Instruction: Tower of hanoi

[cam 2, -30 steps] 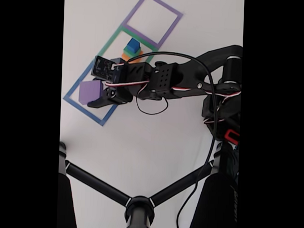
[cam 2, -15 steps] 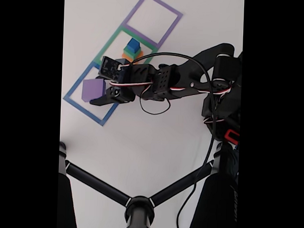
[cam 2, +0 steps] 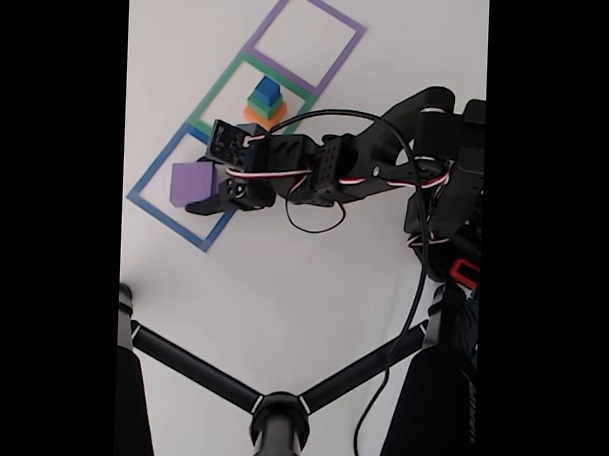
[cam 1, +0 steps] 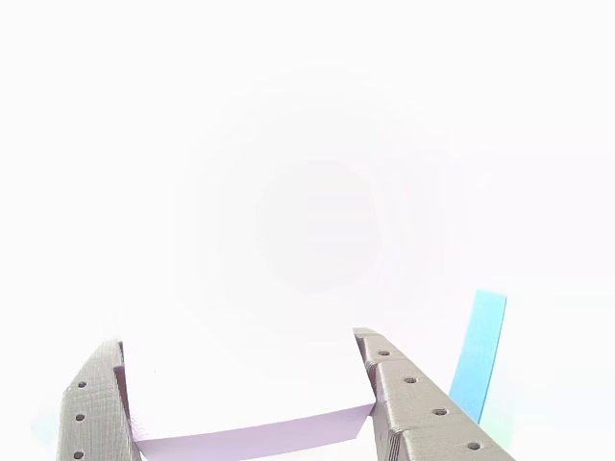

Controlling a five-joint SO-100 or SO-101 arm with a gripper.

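Surface, other view: washed-out white table, detail lost to glare.
My grip: my gripper point(cam 1: 248, 403) is clenched on the purple cube point(cam 1: 250, 432), one finger point(cam 1: 96, 413) on each side, so it rides squarely with me.
Edge: a blue tape strip point(cam 1: 480, 355) lies just to the right of my right finger.
Surface, fixed view: white table point(cam 2: 282, 287) with three taped squares in a row.
Cube: the purple cube point(cam 2: 191, 182) sits between my fingers over the blue square point(cam 2: 150, 203), the nearest one.
Stack: orange, green and blue blocks point(cam 2: 265, 99) pile in the green square point(cam 2: 221, 85); I judge the large cube goes down alone as a base.
Room: purple square point(cam 2: 331, 49) is free; the stack stands near my wrist, so I should lift clear of it.
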